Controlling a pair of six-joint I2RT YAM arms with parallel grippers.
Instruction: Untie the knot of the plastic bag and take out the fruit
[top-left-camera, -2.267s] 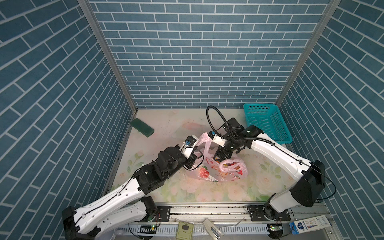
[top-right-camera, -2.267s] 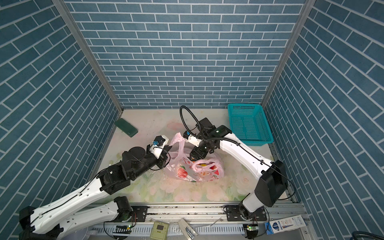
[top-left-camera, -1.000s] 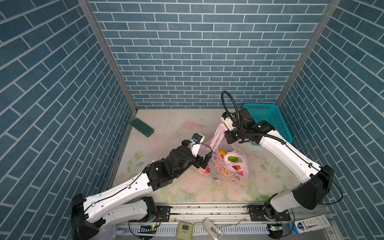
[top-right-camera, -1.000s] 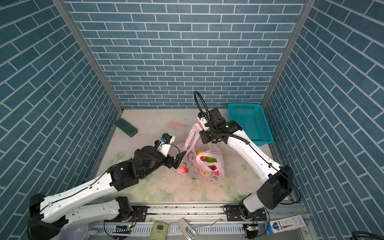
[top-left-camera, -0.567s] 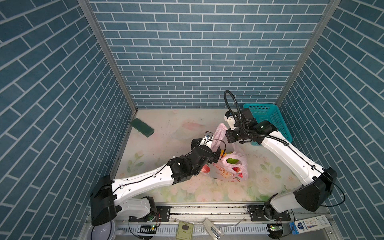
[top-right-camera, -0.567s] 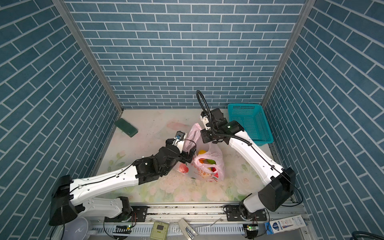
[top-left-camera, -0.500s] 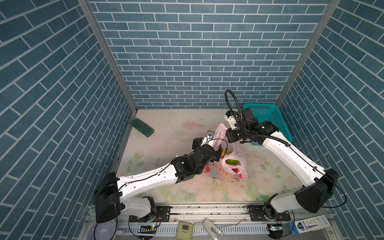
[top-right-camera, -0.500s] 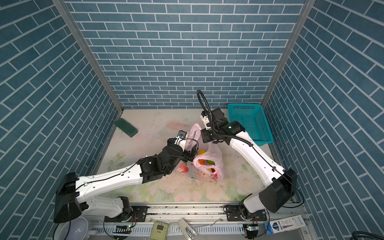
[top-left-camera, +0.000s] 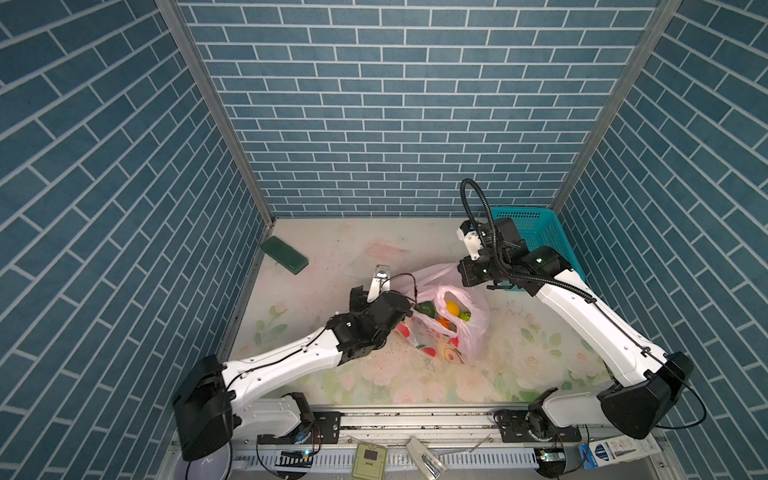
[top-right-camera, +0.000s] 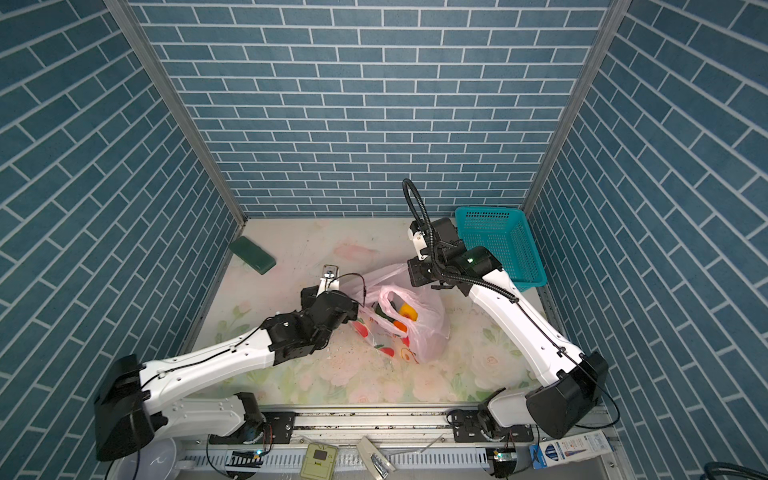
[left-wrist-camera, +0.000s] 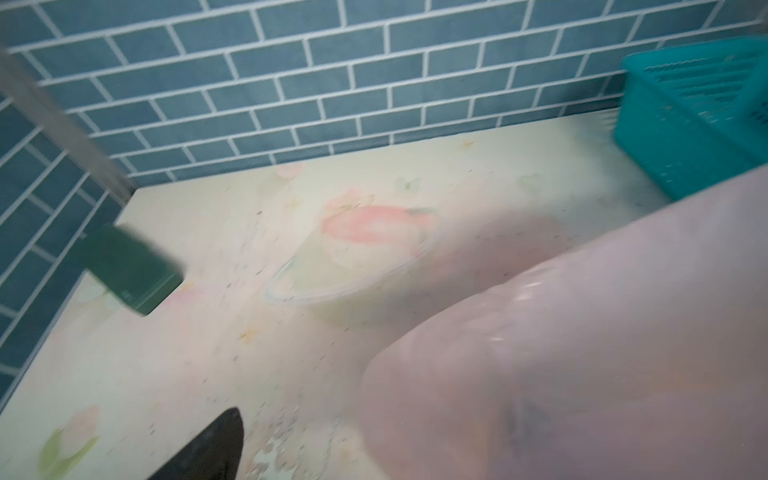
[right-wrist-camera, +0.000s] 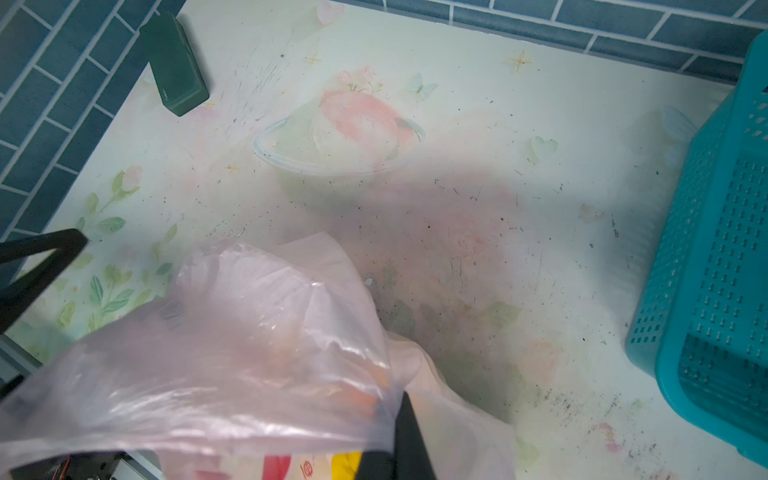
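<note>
The pink plastic bag (top-left-camera: 469, 332) (top-right-camera: 432, 332) stands mid-table with its mouth gaping. Fruit shows inside: a dark green one (top-left-camera: 426, 308), a yellow one (top-left-camera: 452, 308) and an orange one (top-right-camera: 400, 326). The knot is not in view. My right gripper (top-left-camera: 459, 271) is shut on one stretched handle loop and holds it up toward the back right. In the right wrist view a black finger (right-wrist-camera: 409, 436) pinches the film (right-wrist-camera: 249, 353). My left gripper (top-left-camera: 412, 308) is open at the mouth's left rim, beside the dark green fruit. In the left wrist view one finger (left-wrist-camera: 208, 449) shows and pink film (left-wrist-camera: 582, 332) hides the other.
A teal mesh basket (top-left-camera: 536, 232) (right-wrist-camera: 715, 270) stands at the back right, just behind my right wrist. A dark green block (top-left-camera: 284, 255) (left-wrist-camera: 124, 270) lies at the back left by the wall. Brick walls close three sides.
My left arm has stretched forward and brought its open gripper to the bag's mouth. My right gripper has held the handle up, and the bag now stands open with fruit showing.
</note>
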